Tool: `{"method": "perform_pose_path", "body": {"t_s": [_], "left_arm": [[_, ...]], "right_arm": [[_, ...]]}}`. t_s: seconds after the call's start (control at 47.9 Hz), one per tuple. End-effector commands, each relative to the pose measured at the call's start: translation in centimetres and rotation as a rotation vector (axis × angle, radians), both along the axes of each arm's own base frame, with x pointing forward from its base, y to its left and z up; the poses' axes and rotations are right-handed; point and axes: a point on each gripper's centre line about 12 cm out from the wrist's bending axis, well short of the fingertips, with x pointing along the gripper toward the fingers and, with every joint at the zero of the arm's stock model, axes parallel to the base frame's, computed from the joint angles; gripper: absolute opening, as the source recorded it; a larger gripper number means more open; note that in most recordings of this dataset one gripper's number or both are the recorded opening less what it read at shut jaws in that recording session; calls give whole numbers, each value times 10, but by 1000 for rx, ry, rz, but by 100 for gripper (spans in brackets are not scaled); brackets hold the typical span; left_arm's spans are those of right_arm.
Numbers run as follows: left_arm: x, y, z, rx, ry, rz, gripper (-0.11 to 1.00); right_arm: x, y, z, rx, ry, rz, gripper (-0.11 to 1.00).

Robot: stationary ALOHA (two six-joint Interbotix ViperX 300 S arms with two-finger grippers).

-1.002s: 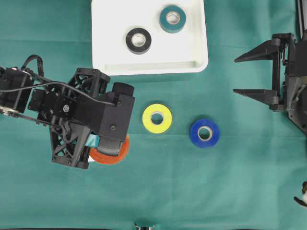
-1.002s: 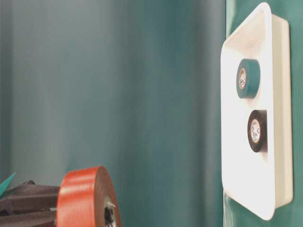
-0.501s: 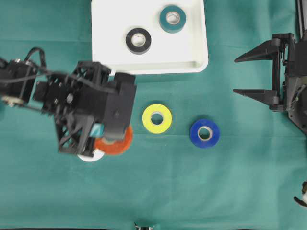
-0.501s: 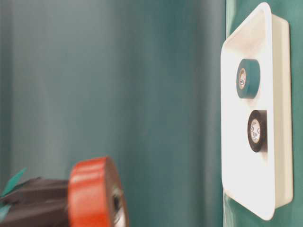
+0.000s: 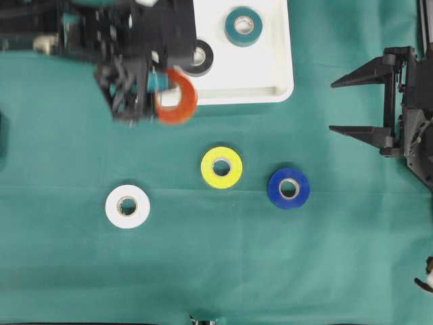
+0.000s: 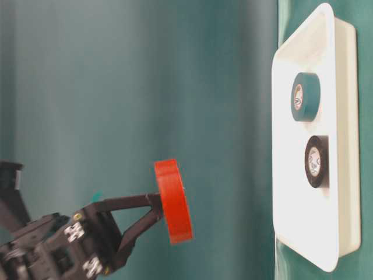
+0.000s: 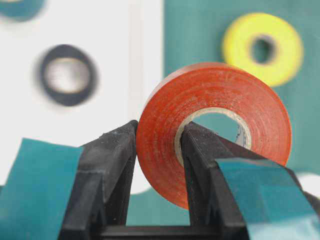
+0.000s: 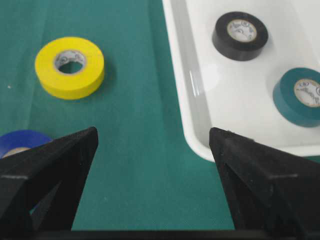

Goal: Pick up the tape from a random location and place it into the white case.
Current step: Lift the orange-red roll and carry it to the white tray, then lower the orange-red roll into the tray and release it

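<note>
The left gripper (image 7: 157, 150) grips the red tape (image 5: 176, 98) through the wall of the roll, one finger (image 7: 205, 150) inside the core hole and the other on the outer face, holding it on edge in the air at the near rim of the white case (image 5: 277, 84). In the overhead view the roll hangs half over the rim and half over the green cloth (image 5: 216, 271); the table-level view shows it well clear of the case floor. The right gripper (image 5: 362, 105) stands wide apart and empty at the right side of the table.

The roll looks light and stiff, a wound ring on a hard core, unlikely to crush under this pinch. Its sides appear smooth, so a grip across the wall through the hole seems the safest hold; pinched across its outer rim it would likely twist or slip. Released on edge, it may roll inside the case.

A black tape (image 5: 199, 55) and a teal tape (image 5: 243, 26) already lie flat in the case. Yellow (image 5: 221, 167), blue (image 5: 288, 187) and white (image 5: 127, 206) rolls lie on the cloth.
</note>
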Motion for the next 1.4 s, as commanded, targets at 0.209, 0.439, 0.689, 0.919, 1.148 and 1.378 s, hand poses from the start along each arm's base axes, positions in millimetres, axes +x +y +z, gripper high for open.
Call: {"method": "perform_pose_path", "body": {"t_s": [0.209,0.439,0.689,0.919,1.148,1.378], "left_arm": [[-8,56,9,56,-58,95,22],[-17,85,5,57,-48,173,22],[-16,94,-1,57,-44,192,22],[-7,98,-7,59,-50,191,22],[8,103,-12,67,-44,175,22],[6,102,-15,69,-27,161,22]], "right_arm": [[4,-1,10,-6,-24,0,90],[4,-1,9,-10,-22,2,90],[4,-1,9,-10,-16,0,90],[4,-1,10,-12,-19,1,90],[5,-1,11,-11,-21,0,90],[5,-1,11,-9,-18,-2,90]]}}
